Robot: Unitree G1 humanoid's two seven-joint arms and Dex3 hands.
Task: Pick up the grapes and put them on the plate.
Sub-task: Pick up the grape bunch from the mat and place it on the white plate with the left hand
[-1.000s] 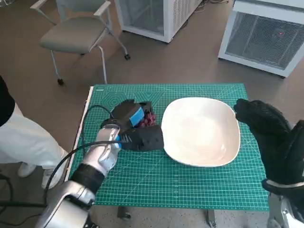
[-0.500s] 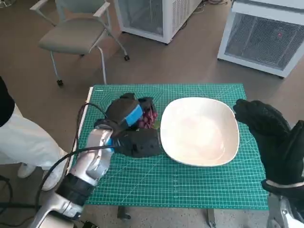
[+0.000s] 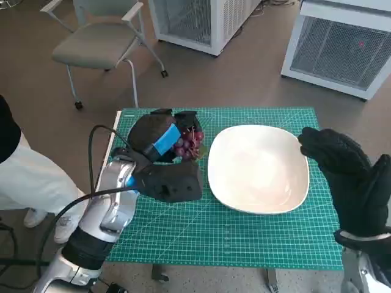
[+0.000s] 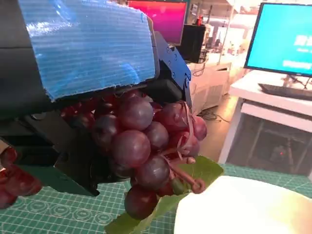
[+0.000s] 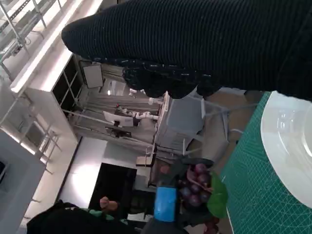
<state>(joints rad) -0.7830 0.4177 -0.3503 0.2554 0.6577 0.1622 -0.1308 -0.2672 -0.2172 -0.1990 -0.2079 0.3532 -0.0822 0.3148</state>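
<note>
The plate (image 3: 259, 168) lies bare; the left hand (image 3: 160, 139) holds the grapes (image 3: 188, 144).

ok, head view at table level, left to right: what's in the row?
person's white trouser leg → left hand holding the grapes → white plate → right hand, beside the plate and holding nothing.

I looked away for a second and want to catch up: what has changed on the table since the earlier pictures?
The left hand, holding the grapes, has risen and tipped back, so the bunch that was mostly hidden under it now hangs clear of the green mat, beside the plate. The plate is unmoved and without grapes; the right hand stays by its right edge.
</note>
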